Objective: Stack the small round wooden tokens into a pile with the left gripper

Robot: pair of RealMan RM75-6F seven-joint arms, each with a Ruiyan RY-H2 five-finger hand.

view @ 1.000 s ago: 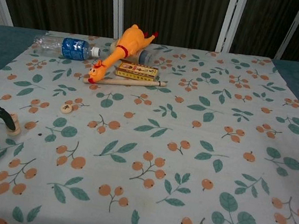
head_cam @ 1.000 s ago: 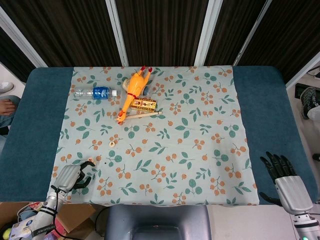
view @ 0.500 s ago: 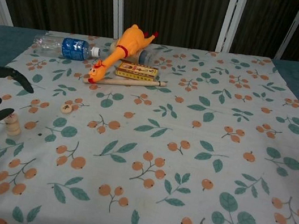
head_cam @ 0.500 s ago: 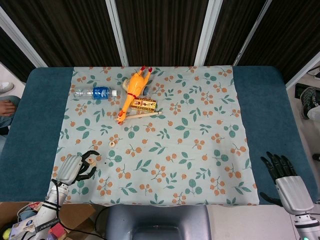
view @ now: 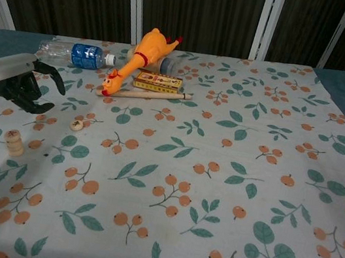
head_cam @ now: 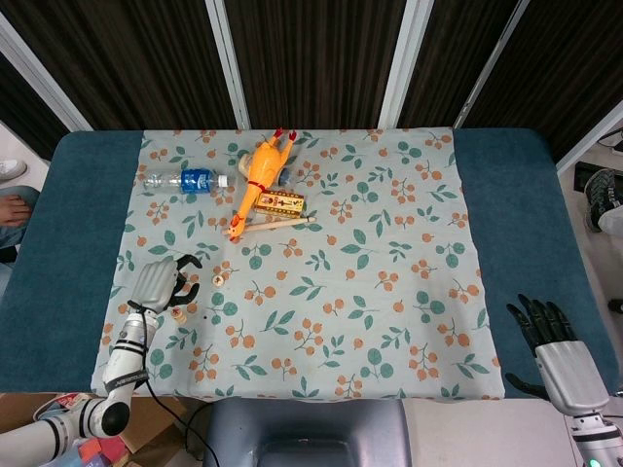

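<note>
A short stack of round wooden tokens [head_cam: 178,314] [view: 14,142] stands on the floral cloth near the left front. One loose token [head_cam: 218,280] [view: 76,125] lies flat further in and to the right of it. My left hand [head_cam: 161,284] [view: 24,84] hovers above the cloth, beyond the stack and left of the loose token. Its fingers are curved and apart, and it holds nothing. My right hand [head_cam: 545,336] hovers above the table's right front corner with fingers spread and empty; the chest view does not show it.
At the back left lie a rubber chicken [head_cam: 261,175] [view: 137,60], a water bottle [head_cam: 187,181] [view: 76,54], a small printed box [head_cam: 278,204] [view: 158,82] and a wooden stick [head_cam: 277,225] [view: 145,93]. The blue table [head_cam: 68,243] extends past the cloth.
My left hand has risen from beside the stack and moved away from the front edge toward the loose token. The stack stays standing. The right hand has not moved.
</note>
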